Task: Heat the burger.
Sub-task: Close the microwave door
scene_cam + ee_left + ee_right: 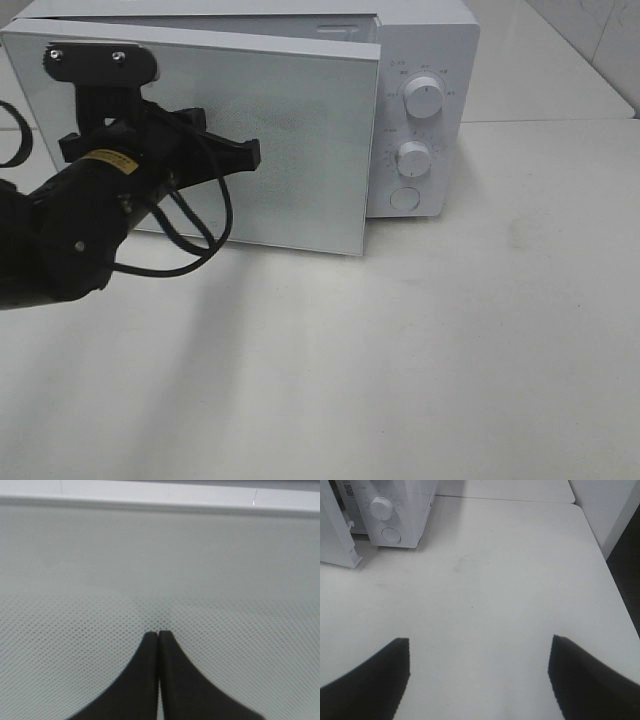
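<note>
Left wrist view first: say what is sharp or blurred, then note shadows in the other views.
Left wrist: the left gripper is a dark, soft-edged shape against the microwave door, whose dot mesh reads clearly. Exterior high: the left arm throws a diffuse shadow on the table. Right wrist: the right gripper is featureless black, the table evenly bright.

The microwave (430, 60) stands on the table (400, 350), far and left of centre. Its door (300, 150) stands ajar at the front. Right of the door, the upper knob (424, 100) sits above the lower knob (413, 156), with the button (404, 198) lowest. The left gripper (250, 155) is on the door's near side, close to its face.
</note>
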Available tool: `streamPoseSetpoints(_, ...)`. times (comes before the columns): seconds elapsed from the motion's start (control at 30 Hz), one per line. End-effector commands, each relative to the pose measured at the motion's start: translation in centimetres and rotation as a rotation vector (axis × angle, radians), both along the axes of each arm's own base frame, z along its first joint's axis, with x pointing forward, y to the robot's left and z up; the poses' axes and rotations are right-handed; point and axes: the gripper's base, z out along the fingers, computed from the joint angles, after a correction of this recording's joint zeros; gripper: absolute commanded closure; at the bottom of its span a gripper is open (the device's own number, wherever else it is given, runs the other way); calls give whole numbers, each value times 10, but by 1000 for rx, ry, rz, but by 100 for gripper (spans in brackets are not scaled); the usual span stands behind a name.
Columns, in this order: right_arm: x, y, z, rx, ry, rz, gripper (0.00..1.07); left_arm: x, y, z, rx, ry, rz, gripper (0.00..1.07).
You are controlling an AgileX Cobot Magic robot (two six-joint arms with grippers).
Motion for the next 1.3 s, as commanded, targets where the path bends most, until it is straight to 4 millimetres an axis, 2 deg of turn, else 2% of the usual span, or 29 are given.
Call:
streamPoseSetpoints(0.03, -4, 0, 0, 10, -33, -8, 32, 7, -9, 3, -8, 8, 15, 107)
streamPoseSetpoints(0.53, -4, 0, 0, 10, -33, -8, 32, 46, -39, 8, -28, 13, 81, 107)
streamPoseSetpoints(0.8, -4, 0, 0, 10, -33, -8, 32, 61, -41, 12, -60, 13, 107, 107)
streamPoseSetpoints(1.1, -4, 0, 0, 10, -33, -8, 32, 62, -41, 11, -43, 32, 94, 107)
streamPoseSetpoints(1.27, -4, 0, 0, 10, -33, -8, 32, 50, -56, 12, -16, 92, 9, 107)
streamPoseSetpoints(1.3, -4, 0, 0, 10, -33, -8, 32, 42, -62, 13, -13, 115, -16, 107)
